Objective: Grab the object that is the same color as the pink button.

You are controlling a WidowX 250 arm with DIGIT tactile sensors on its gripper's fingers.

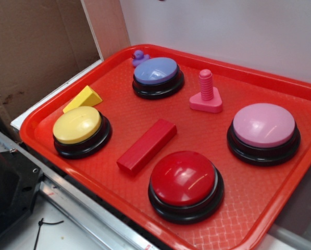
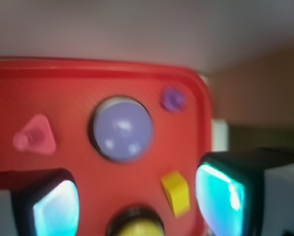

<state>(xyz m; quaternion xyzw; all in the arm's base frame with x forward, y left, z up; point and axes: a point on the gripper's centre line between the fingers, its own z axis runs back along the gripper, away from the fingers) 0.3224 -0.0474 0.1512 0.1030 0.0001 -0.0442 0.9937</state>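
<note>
The object, a small hot-pink bolt (image 1: 206, 94) with a ridged post, stands upright on the red tray (image 1: 238, 208), left of the pale-pink button (image 1: 263, 125). In the wrist view the bolt (image 2: 36, 137) lies at the far left, well apart from my gripper (image 2: 137, 201). The gripper hangs high over the tray, around the lavender-blue button. Its two fingers (image 2: 55, 206) stand wide apart with nothing between them. The arm does not show in the exterior view, and the wrist view is blurred.
On the tray are a lavender-blue button (image 1: 156, 71) (image 2: 122, 129), a purple duck (image 1: 139, 56), a yellow wedge (image 1: 83, 98) (image 2: 176, 192), a yellow button (image 1: 77, 125), a red block (image 1: 147, 145) and a red button (image 1: 184, 178). A cardboard wall (image 1: 35, 47) stands at the left.
</note>
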